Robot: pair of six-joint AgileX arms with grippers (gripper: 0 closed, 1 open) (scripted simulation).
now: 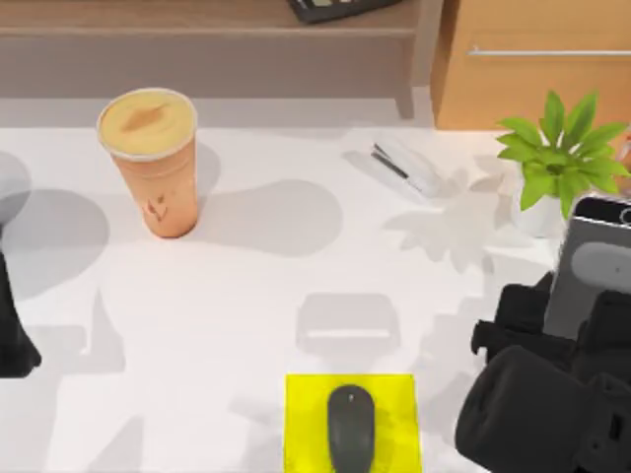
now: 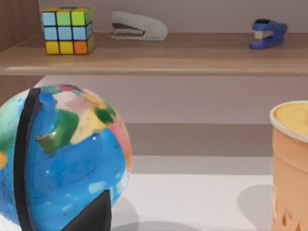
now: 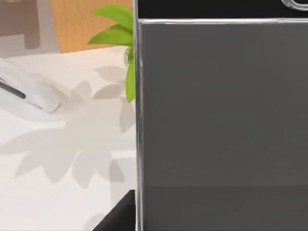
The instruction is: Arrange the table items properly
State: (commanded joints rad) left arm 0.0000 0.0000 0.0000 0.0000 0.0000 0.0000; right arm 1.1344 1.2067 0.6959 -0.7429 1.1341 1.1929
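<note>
Silver-edged smartphone (image 1: 592,266) sits lifted at the table's (image 1: 246,325) right, seemingly clamped in the right gripper (image 1: 567,340); left arm parked.

Orange-tan cup (image 1: 158,163), dark grey mouse (image 1: 351,428) on yellow pad (image 1: 306,404), grey silver-edged phone (image 1: 592,271), white table (image 1: 246,325), green plant (image 1: 557,153), white stapler (image 1: 409,168), multicoloured blue globe (image 2: 62,159).

A smartphone (image 3: 221,120) stands very close before the camera, its grey face edged in silver. Beyond it on the white table (image 3: 62,192) lie a white stapler (image 3: 26,94) and the green leaves of a potted plant (image 3: 120,33), casting leafy shadows.
</note>
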